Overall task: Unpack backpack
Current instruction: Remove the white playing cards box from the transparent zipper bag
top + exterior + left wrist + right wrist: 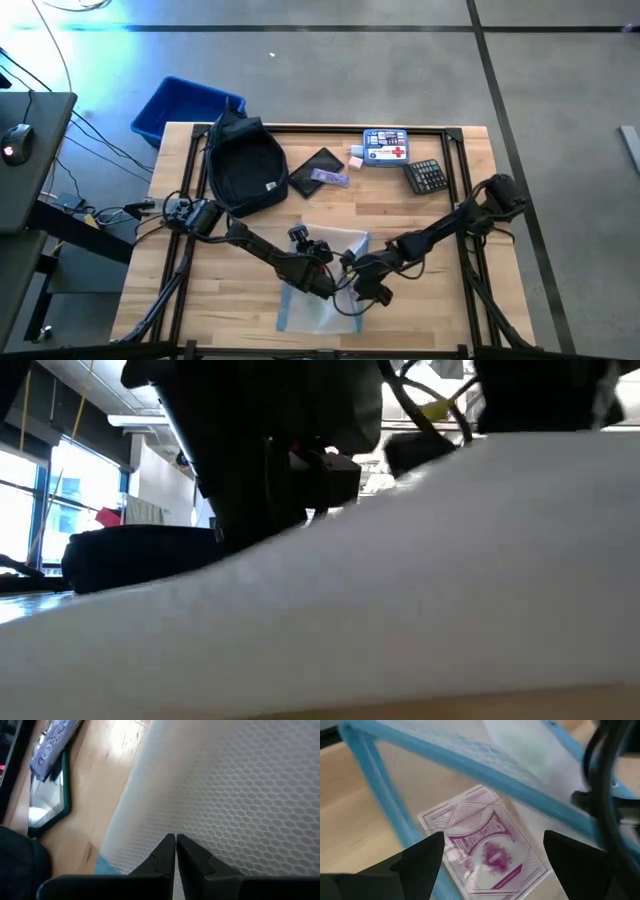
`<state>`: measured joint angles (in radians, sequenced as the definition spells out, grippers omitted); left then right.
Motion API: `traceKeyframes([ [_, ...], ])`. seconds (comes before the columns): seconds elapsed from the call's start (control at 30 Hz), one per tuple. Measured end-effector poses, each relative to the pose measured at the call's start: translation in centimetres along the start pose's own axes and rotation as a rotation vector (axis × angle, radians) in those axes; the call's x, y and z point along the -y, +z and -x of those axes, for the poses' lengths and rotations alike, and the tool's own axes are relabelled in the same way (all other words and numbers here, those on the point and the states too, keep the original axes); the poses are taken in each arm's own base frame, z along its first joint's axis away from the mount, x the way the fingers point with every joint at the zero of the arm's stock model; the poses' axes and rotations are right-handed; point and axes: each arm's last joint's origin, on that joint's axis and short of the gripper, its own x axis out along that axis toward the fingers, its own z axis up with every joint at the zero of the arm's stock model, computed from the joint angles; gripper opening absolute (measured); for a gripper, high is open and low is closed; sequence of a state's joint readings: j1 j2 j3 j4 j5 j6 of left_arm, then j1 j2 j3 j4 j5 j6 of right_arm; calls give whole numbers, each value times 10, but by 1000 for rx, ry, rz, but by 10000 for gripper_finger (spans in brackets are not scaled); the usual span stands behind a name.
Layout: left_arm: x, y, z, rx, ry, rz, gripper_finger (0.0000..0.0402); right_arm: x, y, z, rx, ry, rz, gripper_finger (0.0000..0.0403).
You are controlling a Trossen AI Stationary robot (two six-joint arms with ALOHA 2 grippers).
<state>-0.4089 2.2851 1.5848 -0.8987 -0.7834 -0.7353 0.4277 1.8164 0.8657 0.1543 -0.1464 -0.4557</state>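
- one backpack [243, 165], dark navy, lies at the far left of the worktop [200, 300], just beside one blue bin [178, 108] off the far corner.
- one mesh pouch [325, 275] with blue edging lies near the front middle; both claws are over it.
- left claw [175, 851]: fingers pressed together on the mesh, closed.
- right claw [490, 857]: fingers spread wide, open, holding nothing, above one card pack [487, 845] with a purple pattern seen through the mesh.
- along the far edge: one flat black case [318, 170] with a purple packet on it, one first-aid box [385, 145], one calculator [427, 176].
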Motion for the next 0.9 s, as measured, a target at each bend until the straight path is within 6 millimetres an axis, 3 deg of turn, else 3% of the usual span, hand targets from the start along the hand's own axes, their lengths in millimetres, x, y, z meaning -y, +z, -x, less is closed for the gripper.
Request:
traceKeyframes([
  [0.37,3,-1,-4,-2,-4,-14,0,26,0,-47,-20,183,-47,325],
  [0.67,4,-2,-4,-14,-7,-28,0,24,-1,-49,-68,180,-88,312],
  [0.9,4,-5,-3,-30,-3,-48,0,19,3,-43,-135,135,-179,232],
])
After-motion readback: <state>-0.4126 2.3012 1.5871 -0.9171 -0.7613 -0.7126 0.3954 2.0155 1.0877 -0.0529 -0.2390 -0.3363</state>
